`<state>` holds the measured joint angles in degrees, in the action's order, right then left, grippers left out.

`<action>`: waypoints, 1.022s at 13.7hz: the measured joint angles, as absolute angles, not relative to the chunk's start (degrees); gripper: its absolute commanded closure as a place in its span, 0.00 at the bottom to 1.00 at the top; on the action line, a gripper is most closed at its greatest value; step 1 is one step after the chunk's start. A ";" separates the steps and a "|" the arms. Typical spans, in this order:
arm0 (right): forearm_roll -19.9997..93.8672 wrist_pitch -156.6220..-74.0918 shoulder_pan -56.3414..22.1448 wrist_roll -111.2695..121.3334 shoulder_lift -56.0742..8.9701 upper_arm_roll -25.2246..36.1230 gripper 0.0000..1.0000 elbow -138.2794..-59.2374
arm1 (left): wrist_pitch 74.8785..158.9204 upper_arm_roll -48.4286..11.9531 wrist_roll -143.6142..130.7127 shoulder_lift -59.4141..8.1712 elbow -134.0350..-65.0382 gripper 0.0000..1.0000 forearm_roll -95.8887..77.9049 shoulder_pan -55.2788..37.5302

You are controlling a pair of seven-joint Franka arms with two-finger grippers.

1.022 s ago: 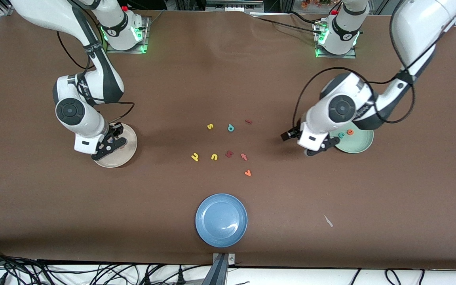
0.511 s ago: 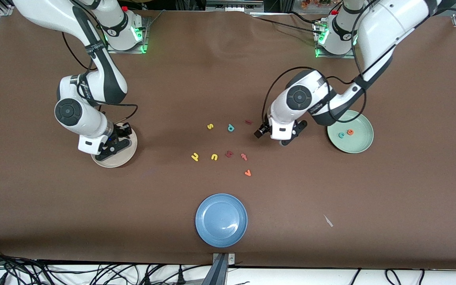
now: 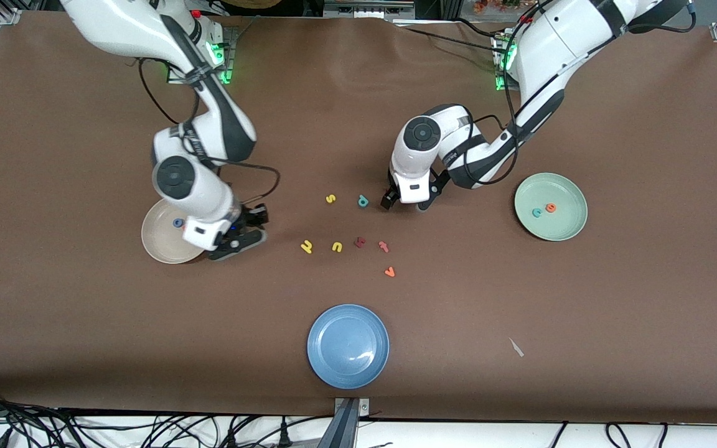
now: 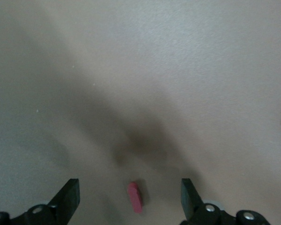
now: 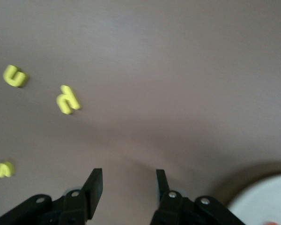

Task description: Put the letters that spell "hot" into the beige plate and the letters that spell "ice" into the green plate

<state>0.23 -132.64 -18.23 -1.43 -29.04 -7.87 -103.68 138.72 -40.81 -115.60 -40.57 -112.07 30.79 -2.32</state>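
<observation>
Toward the right arm's end of the worktop, the right pincer has come off the beige plate within the last second. It now hangs just past the rim, on the side toward the loose letters. Its fingers stand partly apart with nothing between them. The plate, covered a moment ago, now shows the blue "o" lying in it, so I judge that letter delivered. I cannot find the orange "t"; the arm hides part of the plate.

The yellow "h" lies in the middle of the worktop beside the yellow "u", untouched. The right wrist view looks toward it, so it is probably next.

The left pincer has swung away from the green plate to the letter cluster. It now sits low over the dark red "i". Its fingers are wide, and the letter lies on the cloth between them, not gripped. The teal "c" and orange "e" lie in the green plate near the left arm's end, so the "i" would finish "ice".

No brand or label is legible. The only readable shapes are the letters, among them a yellow "s", a teal "p" and an orange "v".
</observation>
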 measured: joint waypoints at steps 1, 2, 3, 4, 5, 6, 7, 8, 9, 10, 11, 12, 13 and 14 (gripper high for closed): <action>-1.21 -133.38 -19.21 -3.78 -30.23 -8.92 0.46 -102.53 | 138.80 -40.80 -116.14 -40.72 -112.28 0.10 31.17 -2.35; -2.70 -134.35 -20.14 -5.55 -31.26 -9.64 0.44 -101.76 | 138.82 -40.78 -116.31 -41.01 -112.35 0.25 31.26 -2.35; -3.81 -135.47 -20.82 -6.75 -32.08 -9.96 0.44 -101.35 | 138.84 -40.74 -116.39 -41.41 -112.37 0.36 31.29 -2.36; -4.39 -137.02 -21.25 -7.05 -32.87 -10.00 0.44 -101.24 | 138.94 -40.70 -116.44 -41.86 -112.37 0.43 31.30 -2.36; -4.66 -138.80 -21.39 -7.05 -33.57 -10.03 0.44 -101.22 | 139.12 -40.67 -116.54 -42.23 -112.38 0.44 31.30 -2.36; -4.90 -140.15 -21.54 -7.02 -34.23 -10.09 0.44 -101.21 | 139.61 -40.67 -116.62 -42.33 -112.27 0.44 31.33 -2.37; -5.36 -140.95 -21.86 -6.99 -34.76 -10.12 0.44 -101.18 | 139.65 -40.69 -116.71 -42.34 -112.25 0.44 31.33 -2.39; -6.32 -141.78 -22.29 -6.99 -35.34 -10.17 0.44 -101.17 | 139.87 -40.69 -116.76 -42.34 -112.25 0.44 31.33 -2.51; -7.49 -143.21 -22.81 -7.01 -36.02 -10.22 0.44 -101.17 | 140.06 -40.69 -116.79 -42.34 -112.25 0.44 31.33 -2.75; -8.33 -144.62 -23.37 -7.01 -36.74 -10.27 0.44 -101.17 | 140.22 -40.69 -116.84 -42.35 -112.25 0.44 31.33 -3.10; -8.87 -145.72 -23.94 -7.01 -37.44 -10.28 0.44 -101.16 | 140.34 -40.69 -116.95 -42.37 -112.26 0.44 31.33 -3.47; -9.18 -146.46 -24.45 -7.01 -38.07 -10.30 0.44 -101.15 | 140.39 -40.69 -117.13 -42.38 -112.26 0.45 31.33 -3.80; -9.42 -147.38 -24.83 -7.01 -38.64 -10.30 0.44 -101.14 | 140.41 -40.69 -117.30 -42.39 -112.26 0.55 31.33 -3.98; -10.10 -148.33 -25.00 -6.98 -39.07 -10.30 0.44 -101.13 | 140.44 -40.69 -117.35 -42.39 -112.25 0.68 31.33 -4.05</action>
<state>-10.10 -148.33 -25.00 -6.98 -39.07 -10.30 -101.13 140.44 -40.69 -117.35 -42.39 -112.25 31.33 -4.05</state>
